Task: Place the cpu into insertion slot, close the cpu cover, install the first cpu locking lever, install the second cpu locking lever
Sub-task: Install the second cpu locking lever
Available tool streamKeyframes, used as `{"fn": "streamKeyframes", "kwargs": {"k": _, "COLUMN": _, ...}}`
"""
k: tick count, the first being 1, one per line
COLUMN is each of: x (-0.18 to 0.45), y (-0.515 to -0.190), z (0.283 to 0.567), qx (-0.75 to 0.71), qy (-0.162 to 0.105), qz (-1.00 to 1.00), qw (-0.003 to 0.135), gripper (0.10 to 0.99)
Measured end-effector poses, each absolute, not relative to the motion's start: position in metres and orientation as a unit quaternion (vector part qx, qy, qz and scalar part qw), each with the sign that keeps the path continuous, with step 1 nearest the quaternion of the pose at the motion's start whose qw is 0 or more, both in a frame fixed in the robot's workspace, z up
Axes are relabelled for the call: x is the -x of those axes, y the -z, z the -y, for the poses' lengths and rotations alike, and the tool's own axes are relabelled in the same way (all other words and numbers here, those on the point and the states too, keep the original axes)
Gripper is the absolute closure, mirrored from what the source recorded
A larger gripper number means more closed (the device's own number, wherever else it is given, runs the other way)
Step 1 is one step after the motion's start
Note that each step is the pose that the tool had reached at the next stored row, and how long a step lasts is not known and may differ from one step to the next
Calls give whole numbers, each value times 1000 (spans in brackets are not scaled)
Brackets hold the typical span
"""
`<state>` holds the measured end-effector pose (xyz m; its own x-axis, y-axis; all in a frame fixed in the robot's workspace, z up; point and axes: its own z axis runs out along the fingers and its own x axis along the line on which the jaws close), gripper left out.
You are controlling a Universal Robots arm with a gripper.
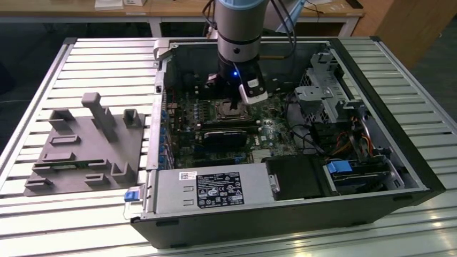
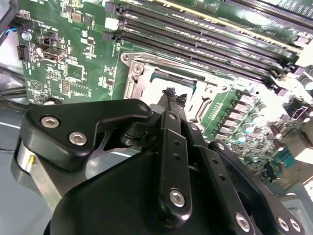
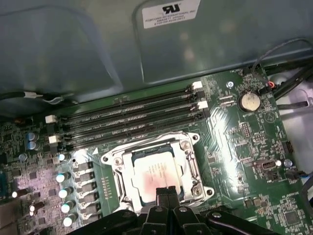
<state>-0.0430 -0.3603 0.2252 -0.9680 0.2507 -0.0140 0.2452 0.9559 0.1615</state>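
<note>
Black two-finger gripper (image 3: 167, 192) fingers pressed together, holding nothing — tips just above square silver-grey cpu (image 3: 157, 171). Cpu seated flat in black-rimmed square insertion slot (image 3: 131, 155) on green circuit board (image 3: 234, 142); thin silver metal cpu cover (image 3: 190, 164) frames chip — appears down. Long black memory slots (image 3: 132, 115) beside socket.

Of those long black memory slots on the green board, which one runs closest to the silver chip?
The long black memory slot bordering the silver metal frame around the silver chip; the other slots lie farther off, toward the grey case wall.

Silver cpu (image 3: 155, 172) sits in the insertion slot (image 3: 128, 192), cpu cover (image 3: 191, 166) apparently closed.
</note>
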Motion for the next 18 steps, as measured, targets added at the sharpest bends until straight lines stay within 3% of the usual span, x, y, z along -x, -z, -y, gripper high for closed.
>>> {"fn": "streamKeyframes", "kwargs": {"k": 18, "x": 41, "y": -229, "z": 357, "qx": -124, "qy": -76, "qz": -989, "qw": 18, "gripper": 980}}
